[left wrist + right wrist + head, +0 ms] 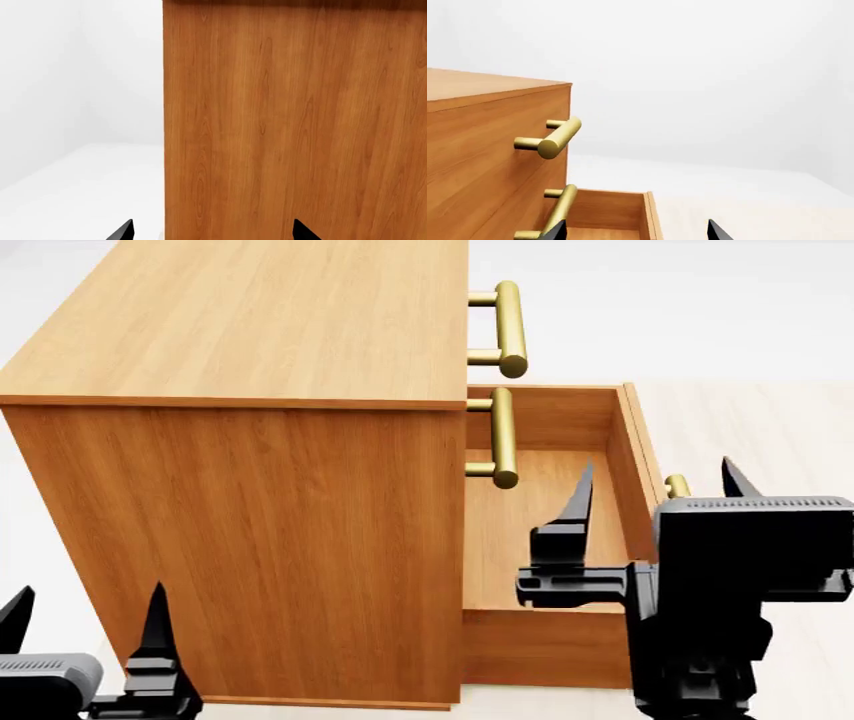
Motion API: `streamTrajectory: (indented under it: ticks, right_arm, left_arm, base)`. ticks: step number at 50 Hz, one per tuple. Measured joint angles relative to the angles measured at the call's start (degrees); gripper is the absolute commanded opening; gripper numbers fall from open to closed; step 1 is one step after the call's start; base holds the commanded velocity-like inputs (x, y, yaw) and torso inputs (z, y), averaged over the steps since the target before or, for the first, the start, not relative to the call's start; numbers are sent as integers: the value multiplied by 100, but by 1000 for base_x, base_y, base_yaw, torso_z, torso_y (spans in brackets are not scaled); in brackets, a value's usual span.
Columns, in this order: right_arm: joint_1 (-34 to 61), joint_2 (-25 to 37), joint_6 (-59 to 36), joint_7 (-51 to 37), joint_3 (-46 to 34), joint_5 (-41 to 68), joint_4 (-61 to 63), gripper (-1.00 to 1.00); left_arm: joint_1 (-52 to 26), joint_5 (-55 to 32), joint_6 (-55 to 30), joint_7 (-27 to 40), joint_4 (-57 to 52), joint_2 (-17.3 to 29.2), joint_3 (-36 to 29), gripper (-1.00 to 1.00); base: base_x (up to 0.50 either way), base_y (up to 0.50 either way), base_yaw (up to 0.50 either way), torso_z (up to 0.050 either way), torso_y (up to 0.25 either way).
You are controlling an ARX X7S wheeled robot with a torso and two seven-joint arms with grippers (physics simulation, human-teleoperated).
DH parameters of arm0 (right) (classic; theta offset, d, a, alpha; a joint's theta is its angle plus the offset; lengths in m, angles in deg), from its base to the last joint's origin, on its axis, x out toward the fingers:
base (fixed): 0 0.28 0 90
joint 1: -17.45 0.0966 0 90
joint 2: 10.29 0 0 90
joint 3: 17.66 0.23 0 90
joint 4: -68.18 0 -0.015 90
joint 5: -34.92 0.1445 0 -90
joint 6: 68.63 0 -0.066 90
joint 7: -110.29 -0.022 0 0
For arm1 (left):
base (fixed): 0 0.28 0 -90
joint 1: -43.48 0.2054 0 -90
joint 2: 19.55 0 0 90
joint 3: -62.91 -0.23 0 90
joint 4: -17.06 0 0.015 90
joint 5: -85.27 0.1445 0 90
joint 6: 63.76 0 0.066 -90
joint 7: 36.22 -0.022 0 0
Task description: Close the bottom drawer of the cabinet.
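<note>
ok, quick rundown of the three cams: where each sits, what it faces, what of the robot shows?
Head: on the head, looking down at the cabinet and open bottom drawer; both grippers show, left, right.
Left wrist: by the left gripper, facing the cabinet's plain side; jaw tips only.
Right wrist: by the right gripper, looking along past the drawer fronts; jaw tips only.
Shared: head and right wrist both see the upper handles.

No legible text, labels, brand marks, numbers or signs appear on any surface in the three camera views.
</note>
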Motion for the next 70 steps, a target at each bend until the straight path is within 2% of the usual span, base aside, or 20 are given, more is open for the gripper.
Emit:
streamTrajectory:
  ticks: [18,36,54,70]
  right_arm:
    - [535,680,75,421,447,70,-848,100]
    - [685,1056,756,948,648,46,-2560,100]
    - [231,994,2278,1145,1144,35,-4359,100]
    - [410,719,3823,1549,1120,-158,-6465,100]
  left_arm:
    - [11,-16,170,-5,247,65,23,100]
    - [41,-48,286,0,390,103,16,100]
    - [75,-60,382,7,490,120,-37,100]
    - [102,-61,448,20,562,139,-99,100]
  base:
    - [0,0,0,0,0]
    - [0,0,0,0,0]
    - [0,0,0,0,0]
    - [0,0,0,0,0]
